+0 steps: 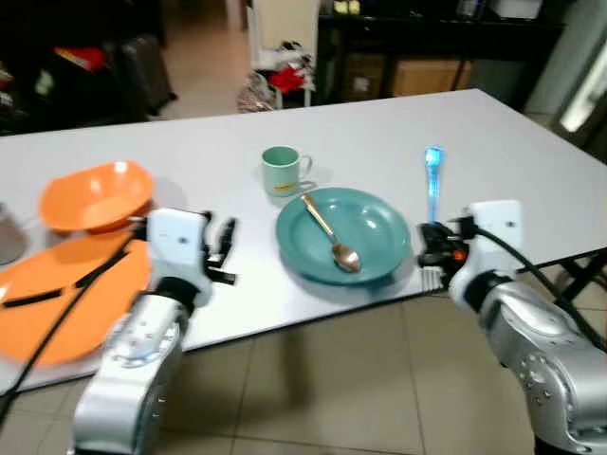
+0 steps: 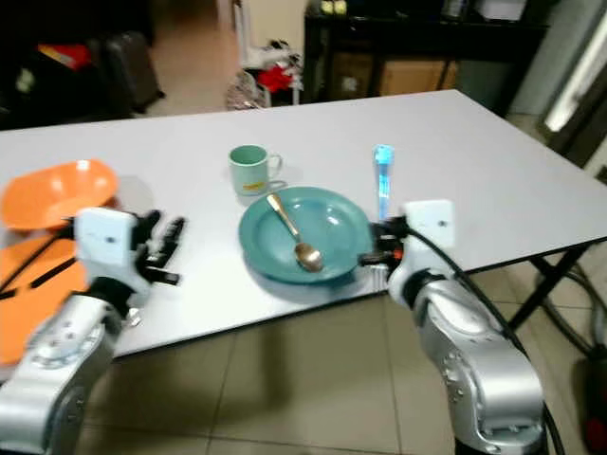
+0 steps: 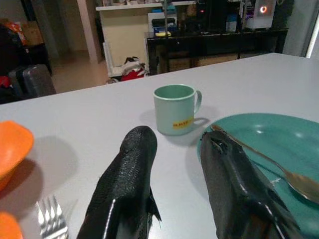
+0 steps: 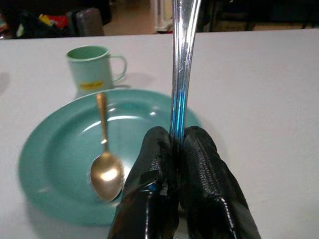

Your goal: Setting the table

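Right hand [image 4: 172, 149] at the bench's near edge, fingers clamped tight on one utensil with a silver stem shading to translucent blue [image 1: 432, 175]; its tines show just below the fingers, so it's a fork. Stem pokes out past the fingertips and lies over the white bench [image 1: 379, 123], pointing toward 12 o'clock in the head view. Hand and utensil sit just beside the round teal plate [image 1: 370, 223], at its 3 o'clock.

Left hand [image 3: 174, 174] holds nothing, fingers moderately apart, well above the bench at the plate's 9 o'clock, near it and aimed at the cup. Right fingertip reaches about the plate's rim.

Counts:
- 1 teal plate, near the front edge, centre.
- 1 gold metal spoon [image 1: 331, 233], lying inside the plate, bowl toward the robot, handle toward 11 o'clock.
- 1 pale green mug with a yellow label [image 1: 283, 170], upright, just beyond the plate at its 11 o'clock, handle toward the right.
- 1 silver fork [image 3: 51, 222], tines showing on the bench beside the left hand.
- 1 orange bowl [image 1: 97, 194], far left.
- 1 flat orange plate [image 1: 43, 308], just nearer than the bowl, under the left arm's cable.
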### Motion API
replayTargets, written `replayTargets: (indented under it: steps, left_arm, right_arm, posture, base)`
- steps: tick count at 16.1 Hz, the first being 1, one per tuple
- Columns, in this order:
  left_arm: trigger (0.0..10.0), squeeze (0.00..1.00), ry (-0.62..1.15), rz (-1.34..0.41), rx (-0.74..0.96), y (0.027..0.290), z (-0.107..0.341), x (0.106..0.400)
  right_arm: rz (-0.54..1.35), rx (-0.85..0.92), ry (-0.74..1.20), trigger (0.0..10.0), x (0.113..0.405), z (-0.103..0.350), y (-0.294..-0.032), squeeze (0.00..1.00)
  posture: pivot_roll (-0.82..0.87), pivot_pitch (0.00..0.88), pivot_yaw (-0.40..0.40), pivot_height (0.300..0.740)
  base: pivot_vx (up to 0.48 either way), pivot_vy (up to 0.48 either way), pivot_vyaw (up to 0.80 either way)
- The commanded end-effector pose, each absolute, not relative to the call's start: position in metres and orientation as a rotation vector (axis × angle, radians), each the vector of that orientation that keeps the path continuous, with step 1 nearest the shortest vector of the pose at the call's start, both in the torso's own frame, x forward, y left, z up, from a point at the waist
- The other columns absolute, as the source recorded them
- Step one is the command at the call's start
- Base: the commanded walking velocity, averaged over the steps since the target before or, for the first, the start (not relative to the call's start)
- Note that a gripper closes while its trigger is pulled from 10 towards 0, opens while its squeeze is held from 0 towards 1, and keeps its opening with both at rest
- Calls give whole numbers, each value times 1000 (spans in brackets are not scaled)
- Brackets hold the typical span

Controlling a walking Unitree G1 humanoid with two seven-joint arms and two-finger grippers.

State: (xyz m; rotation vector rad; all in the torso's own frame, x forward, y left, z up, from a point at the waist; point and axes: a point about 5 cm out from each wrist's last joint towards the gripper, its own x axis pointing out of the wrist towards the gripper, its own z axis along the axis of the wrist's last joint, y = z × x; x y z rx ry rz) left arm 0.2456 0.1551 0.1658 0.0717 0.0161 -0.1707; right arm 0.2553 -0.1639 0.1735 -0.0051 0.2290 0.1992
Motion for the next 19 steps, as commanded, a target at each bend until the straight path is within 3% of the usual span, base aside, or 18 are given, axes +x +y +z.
replayTargets:
  steps: [1,12,14,19]
  left_arm:
    - [10000,0,1,-196,66,148,169,245]
    - [10000,0,3,-191,72,147,169,243]
    - [10000,0,2,-190,78,148,170,243]
    - [10000,0,20,-256,110,144,168,242]
  right_arm:
    - [171,-14,214,10000,257,177,-173,0]
    - [258,-33,214,10000,264,181,-165,0]
    - [422,-67,283,10000,266,179,-153,0]
    - [463,-101,404,10000,279,170,-148,0]
  posture:
    - [-139,0,11,740]
    - [-131,11,0,740]
    - [-136,10,1,740]
    - [-134,2,-1,740]
  base:
    - [315,0,0]
    - [315,0,0]
    - [313,0,0]
    - [58,0,0]
